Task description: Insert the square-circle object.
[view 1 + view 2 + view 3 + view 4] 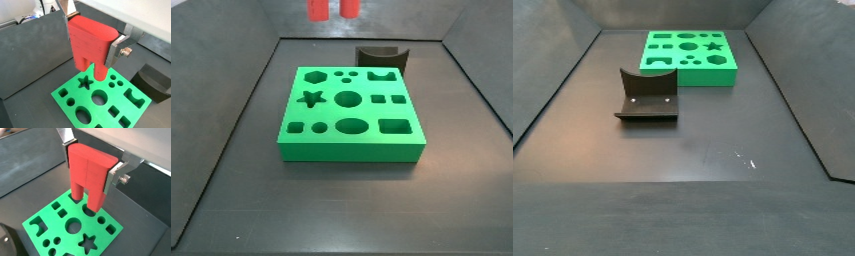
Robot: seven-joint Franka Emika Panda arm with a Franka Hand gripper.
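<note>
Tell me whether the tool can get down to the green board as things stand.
Probably yes. The tool, shut on the red two-pronged piece, hangs right above the green board with nothing between them; the fixture stands apart, off the board.

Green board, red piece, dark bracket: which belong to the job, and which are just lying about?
Job: green board with shaped holes; red two-pronged piece, gripped in the hand above it.
Lying about: the dark fixture on the floor beside the board.

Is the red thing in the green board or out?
Out. The pincer holds the red piece in the air above the green board; every hole looks empty.
</note>
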